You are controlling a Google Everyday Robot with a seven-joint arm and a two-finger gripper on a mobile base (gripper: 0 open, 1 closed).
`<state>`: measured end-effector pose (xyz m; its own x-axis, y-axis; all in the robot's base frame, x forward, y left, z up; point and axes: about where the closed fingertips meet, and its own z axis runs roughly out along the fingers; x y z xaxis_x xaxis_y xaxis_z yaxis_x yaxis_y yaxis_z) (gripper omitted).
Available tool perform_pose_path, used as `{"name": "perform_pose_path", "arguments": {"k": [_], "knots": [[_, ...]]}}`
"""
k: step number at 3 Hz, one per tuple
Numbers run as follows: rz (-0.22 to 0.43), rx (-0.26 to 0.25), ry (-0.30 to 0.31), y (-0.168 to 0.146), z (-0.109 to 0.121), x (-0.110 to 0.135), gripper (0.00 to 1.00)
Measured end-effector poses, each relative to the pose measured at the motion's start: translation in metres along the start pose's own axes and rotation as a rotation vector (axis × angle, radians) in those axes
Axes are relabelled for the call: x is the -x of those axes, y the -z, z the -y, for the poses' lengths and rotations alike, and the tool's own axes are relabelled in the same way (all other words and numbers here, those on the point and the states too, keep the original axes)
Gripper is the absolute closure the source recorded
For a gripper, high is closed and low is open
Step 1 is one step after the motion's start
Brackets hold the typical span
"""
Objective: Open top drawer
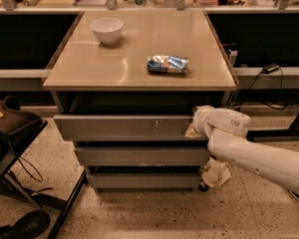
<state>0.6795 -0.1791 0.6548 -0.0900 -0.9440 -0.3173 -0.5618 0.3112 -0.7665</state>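
The top drawer [119, 127] is the widest grey front under the beige counter [139, 73], with pale scratch marks right of centre. It stands pulled out a little, its front forward of the cabinet frame. My gripper [193, 128] is at the drawer's right end, at the top corner of the front panel, on the end of my white arm [249, 153] that comes in from the right. The two narrower grey drawer fronts [139, 156] lie below it.
A white bowl [107, 30] and a blue and silver can rest on the counter. A black chair [10, 133] and its legs stand at the left. A crumpled cloth [215, 173] hangs by the cabinet's lower right. Cables run behind at right.
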Motion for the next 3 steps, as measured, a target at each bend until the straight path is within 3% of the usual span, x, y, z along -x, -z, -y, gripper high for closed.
{"name": "perform_pose_path", "arguments": {"k": [3], "knots": [[0.021, -0.006, 0.02, 0.0184, -0.0173, -0.001, 1.0]]}}
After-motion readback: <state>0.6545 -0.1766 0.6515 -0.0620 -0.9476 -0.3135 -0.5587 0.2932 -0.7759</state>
